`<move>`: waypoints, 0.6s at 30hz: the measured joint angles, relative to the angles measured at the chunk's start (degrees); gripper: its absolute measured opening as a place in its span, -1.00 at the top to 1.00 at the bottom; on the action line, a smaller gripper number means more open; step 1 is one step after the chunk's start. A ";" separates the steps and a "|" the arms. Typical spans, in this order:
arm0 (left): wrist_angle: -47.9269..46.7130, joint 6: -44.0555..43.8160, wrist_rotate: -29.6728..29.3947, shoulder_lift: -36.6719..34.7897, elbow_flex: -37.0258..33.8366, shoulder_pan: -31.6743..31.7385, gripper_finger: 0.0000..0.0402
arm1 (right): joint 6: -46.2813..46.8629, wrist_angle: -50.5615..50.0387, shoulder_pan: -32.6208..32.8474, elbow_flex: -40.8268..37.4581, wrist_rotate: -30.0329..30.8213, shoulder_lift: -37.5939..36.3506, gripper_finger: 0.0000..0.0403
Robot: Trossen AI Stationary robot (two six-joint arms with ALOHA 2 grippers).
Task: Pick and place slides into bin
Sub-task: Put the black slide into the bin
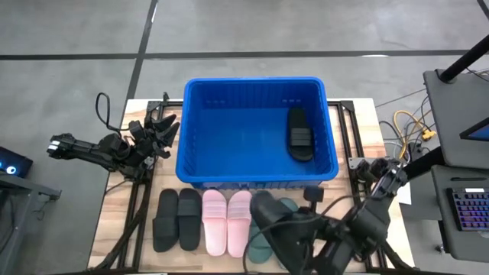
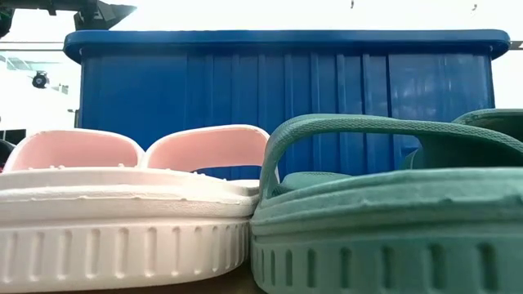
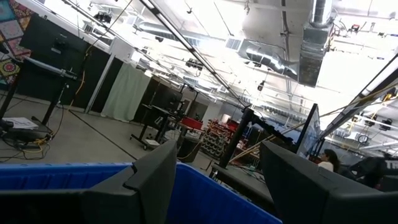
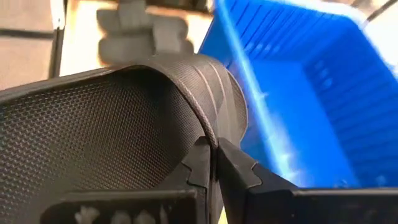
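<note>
1. Right gripper, at the table's near edge just short of the bin: fingers pinched nearly together on the strap of a black slide, which hangs lifted above the green pair. The hold is on a thin strap edge only; the sandal could swing or slip free in transit.
2. The bin, at the table's far middle, already holds one black slide by its right wall. The carried sandal must rise over the thick near rim; a low pass would likely catch the sole on it and knock the sandal back onto the row.
3. Row on the table in front of the bin: black pair, pink pair, green pair. These lie touching side by side, so a dropped sandal would probably disturb them.
4. Left gripper, waiting beside the bin's left wall with fingers half open and empty; it sits close enough to the wall to be bumped if the bin shifts.
</note>
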 joint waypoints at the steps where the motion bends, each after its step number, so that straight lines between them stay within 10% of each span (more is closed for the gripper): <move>1: 0.00 -0.02 0.00 0.00 0.00 0.00 -0.08 | -2.07 0.44 -0.71 0.19 0.69 -0.37 0.94; 18: 0.02 -0.09 0.02 -0.07 0.00 0.00 -0.08 | -17.78 0.01 -16.40 -0.30 7.95 -9.55 0.94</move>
